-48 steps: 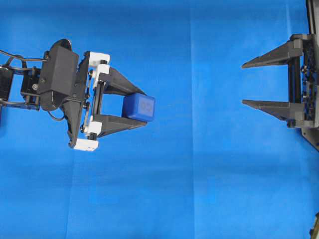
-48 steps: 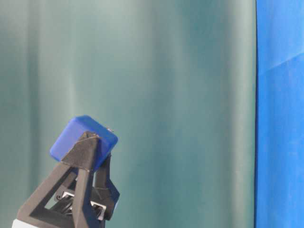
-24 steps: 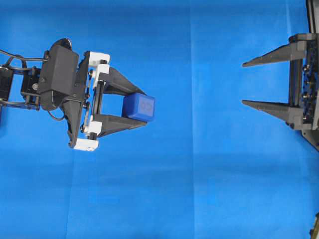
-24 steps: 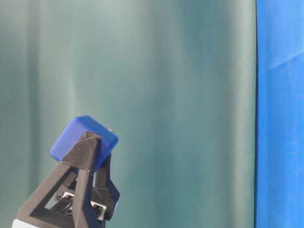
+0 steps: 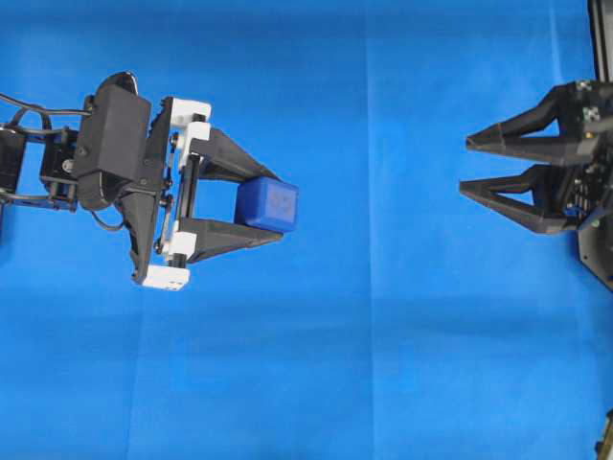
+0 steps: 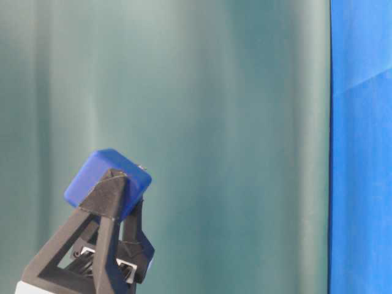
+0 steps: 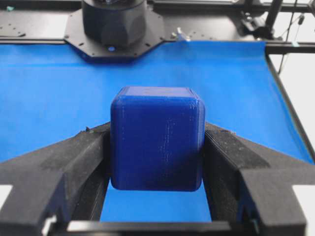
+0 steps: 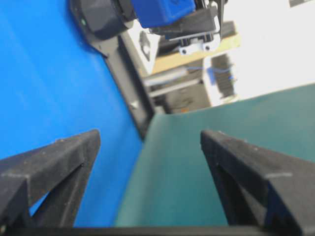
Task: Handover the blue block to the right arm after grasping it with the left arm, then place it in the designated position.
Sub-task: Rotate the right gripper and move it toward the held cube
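Where the left fingers converge, the blue block sits clamped.

The left gripper holds the blue block between its fingertips over the blue cloth; the right gripper stands open, well apart at right

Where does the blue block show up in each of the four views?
Overhead: blue block left of centre, between the left gripper jaws.
Table-level: block lower left, atop the jaws.
Left wrist: block centre, filling the gap between the jaws.
Right wrist: block at the top edge, partly cut off.
Shared landmark: the blue cloth.
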Controlling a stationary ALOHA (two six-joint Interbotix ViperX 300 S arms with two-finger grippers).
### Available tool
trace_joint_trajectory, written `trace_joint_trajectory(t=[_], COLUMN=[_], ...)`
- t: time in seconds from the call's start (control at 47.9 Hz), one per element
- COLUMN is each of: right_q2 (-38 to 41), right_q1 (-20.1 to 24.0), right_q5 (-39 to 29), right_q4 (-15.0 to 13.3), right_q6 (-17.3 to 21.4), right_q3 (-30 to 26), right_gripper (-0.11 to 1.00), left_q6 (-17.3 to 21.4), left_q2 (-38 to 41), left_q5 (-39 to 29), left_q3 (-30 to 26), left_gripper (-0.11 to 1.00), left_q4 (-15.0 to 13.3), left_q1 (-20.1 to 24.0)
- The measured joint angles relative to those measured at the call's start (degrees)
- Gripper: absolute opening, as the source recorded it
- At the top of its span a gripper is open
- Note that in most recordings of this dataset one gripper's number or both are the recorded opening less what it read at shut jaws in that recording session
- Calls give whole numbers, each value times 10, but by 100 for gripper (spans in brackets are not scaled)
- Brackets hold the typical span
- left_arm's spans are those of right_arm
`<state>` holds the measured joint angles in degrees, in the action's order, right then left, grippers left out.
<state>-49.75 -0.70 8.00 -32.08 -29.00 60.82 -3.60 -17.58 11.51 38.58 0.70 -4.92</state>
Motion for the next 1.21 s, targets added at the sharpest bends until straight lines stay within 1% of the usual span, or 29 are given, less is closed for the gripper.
trace_joint_trajectory(t=[0.104, 0.292, 0.417, 0.501, 0.647, 1.21], right_q2=[1, 1, 3, 2, 2, 3], right_q1=[1, 2, 2, 2, 3, 10], right_q5=[0, 0, -2, -4, -17, -22], right_q4=[-26, -92, -132, -149, -157, -157], right_q6=[-20, -63, -83, -89, -91, -91], right_q3=[-1, -1, -1, -1, -1, -1], right_gripper=[96, 96, 96, 96, 96, 96], left_q6=[0, 0, 0, 0, 0, 0], left_q2=[1, 1, 1, 1, 0, 0], left_q5=[1, 1, 1, 1, 1, 1], left_q3=[0, 0, -1, 0, 0, 0], left_gripper=[47, 46, 47, 47, 47, 47], left_q4=[0, -1, -2, -2, -2, -2], left_q1=[1, 1, 1, 1, 2, 2])
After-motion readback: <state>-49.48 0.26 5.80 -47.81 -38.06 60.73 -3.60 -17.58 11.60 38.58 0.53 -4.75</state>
